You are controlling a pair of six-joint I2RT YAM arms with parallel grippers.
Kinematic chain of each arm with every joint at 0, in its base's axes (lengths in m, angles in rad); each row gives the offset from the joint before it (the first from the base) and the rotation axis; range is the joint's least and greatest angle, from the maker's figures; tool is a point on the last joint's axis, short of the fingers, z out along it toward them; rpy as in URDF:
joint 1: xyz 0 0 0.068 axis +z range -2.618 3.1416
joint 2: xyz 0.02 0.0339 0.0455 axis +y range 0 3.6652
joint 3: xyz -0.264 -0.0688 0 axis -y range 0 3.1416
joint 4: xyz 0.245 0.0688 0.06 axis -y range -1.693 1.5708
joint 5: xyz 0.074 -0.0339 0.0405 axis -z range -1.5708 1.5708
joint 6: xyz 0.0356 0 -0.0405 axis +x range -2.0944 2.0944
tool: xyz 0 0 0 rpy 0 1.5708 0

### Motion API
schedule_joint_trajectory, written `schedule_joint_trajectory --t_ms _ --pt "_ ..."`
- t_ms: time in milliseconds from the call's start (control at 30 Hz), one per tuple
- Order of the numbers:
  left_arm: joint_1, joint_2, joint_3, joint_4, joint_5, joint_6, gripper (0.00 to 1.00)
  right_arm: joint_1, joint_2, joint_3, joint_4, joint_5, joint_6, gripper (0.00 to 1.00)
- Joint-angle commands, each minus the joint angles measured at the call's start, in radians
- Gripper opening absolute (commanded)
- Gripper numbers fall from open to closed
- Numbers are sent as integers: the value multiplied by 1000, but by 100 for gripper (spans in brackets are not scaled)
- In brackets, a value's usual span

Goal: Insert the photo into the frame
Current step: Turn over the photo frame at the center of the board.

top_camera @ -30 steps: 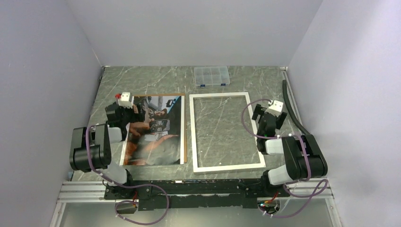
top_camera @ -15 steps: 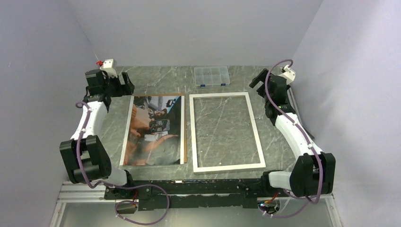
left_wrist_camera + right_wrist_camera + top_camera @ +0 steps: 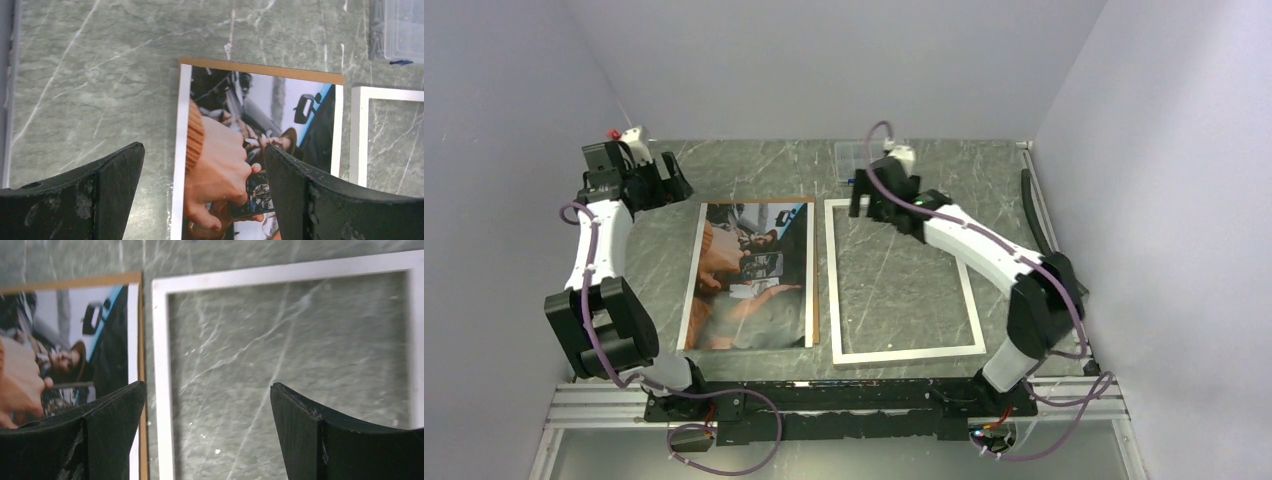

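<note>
The frame (image 3: 904, 353) lies flat on the worktop (image 3: 754, 160), white side up, with the marble showing through its opening. Just left of the frame the photo (image 3: 749, 270) lies face up on a brown board (image 3: 260, 68), which shows as a thin strip along the photo's far edge and along the side next to the frame. A narrow gap separates board and frame. Neither is held. Farther out, left of the frame's far end, the left fingers (image 3: 110, 195) are spread wide and empty above the worktop, and the wrist view shows the photo's far left corner between them. The right fingers (image 3: 110, 430) are also spread wide and empty. They hang over the frame's far left corner, with its left border and part of its opening between them. Beyond the frame's far edge sits a clear box (image 3: 400, 30), partly hidden by the right arm in the top view.
</note>
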Motion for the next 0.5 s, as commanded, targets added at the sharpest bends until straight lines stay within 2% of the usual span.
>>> schedule_joint_trajectory --t_ms 0,200,467 --pt "61 35 97 -126 18 -9 95 129 146 123 -135 137 12 100" --pt "88 21 74 -153 -8 -2 95 258 312 188 -156 154 43 96" --pt "85 -11 -34 -169 61 10 95 297 430 202 -107 98 26 77"
